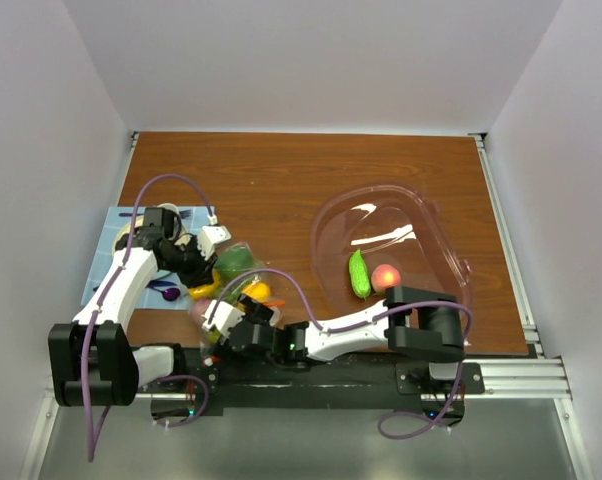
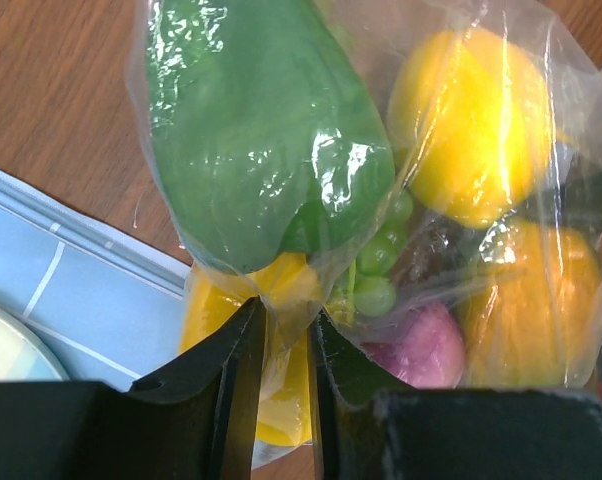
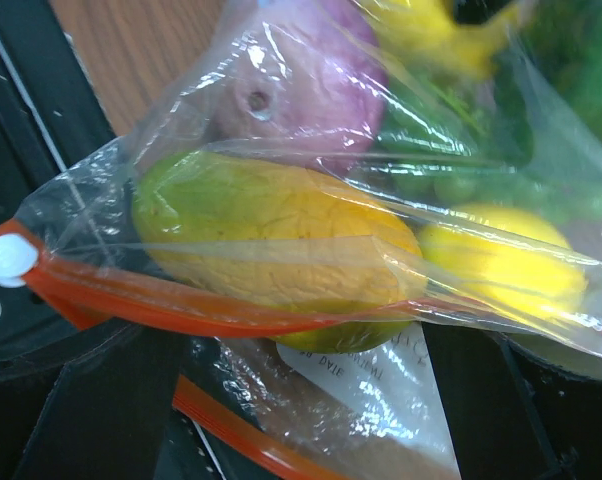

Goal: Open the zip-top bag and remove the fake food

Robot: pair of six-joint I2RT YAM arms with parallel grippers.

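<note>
Left arm: reaches forward along the left side of the surface (image 1: pixel 281 180), with its wrist over the blue mat (image 1: pixel 121 235) and turned in toward the middle.

Left pincer (image 2: pixel 286 325): nearly shut. I see it pinching a fold of clear film at the bag's closed end, just under the green pepper (image 2: pixel 261 130).

Zip-top bag (image 1: pixel 233 272): lies near the front edge between my two pincers. It is bulging with fake food (image 2: pixel 471 120), yellow, green and purple-pink pieces packed against the film.

Long axis: runs from the left pincer's pinch, on the far left, toward the right pincer at the near middle. The zip end is on the right pincer's side.

Zip strip (image 3: pixel 231 318): the orange band crosses the right wrist view from side to side, with the white slider (image 3: pixel 6 258) at its left end. A second orange edge shows lower down, apart from the first, so I judge the mouth is partly parted.

Right pincer (image 1: pixel 226 308): spread wide and gripping nothing. The zip end lies across the gap between its fingers, so this arm is the nearer one for the mouth.

Right arm: folded low and stretched leftward along the front edge from its base.

Clear tub (image 1: pixel 431 225): well to the right, with a green piece (image 1: pixel 359 272) and a peach piece (image 1: pixel 385 275) inside.
</note>
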